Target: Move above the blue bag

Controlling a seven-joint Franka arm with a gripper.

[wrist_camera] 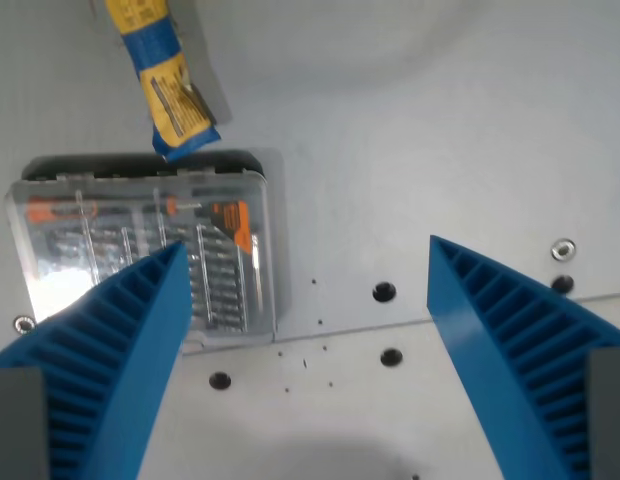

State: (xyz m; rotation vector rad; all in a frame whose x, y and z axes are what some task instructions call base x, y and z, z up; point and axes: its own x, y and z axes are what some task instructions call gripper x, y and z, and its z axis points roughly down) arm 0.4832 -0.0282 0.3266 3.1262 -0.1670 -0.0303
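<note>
Gripper [305, 260] fingers, blue and ribbed, spread wide apart over a pale grey tabletop [440, 130] in the wrist view, with nothing held between them. One finger [110, 350] rises from the lower corner at the wrist view's left, the other [520, 340] from the lower corner at the wrist view's right, and only tabletop and the right part of a clear plastic case show in the gap.

The blue bag [165, 80], a slim packet printed in yellow and blue with dark lettering on a yellow panel, lies at the top of the wrist view's left, tilted, its upper end cut off by the frame edge. Its lower blue end touches or overlaps the dark top edge of a clear plastic case [145, 250]; which of the two cannot be told. The bag sits well away from the space between the fingers, up and toward the wrist view's left.

The case, transparent with a dark rim along the top and orange parts inside among rows of metal bits, lies flat just below the bag. The tip of the finger at the wrist view's left covers its lower portion.

Several dark round holes [384, 292] dot the tabletop near the centre, along with a seam line running across it and a small metal fastener [562, 249] toward the wrist view's right.
</note>
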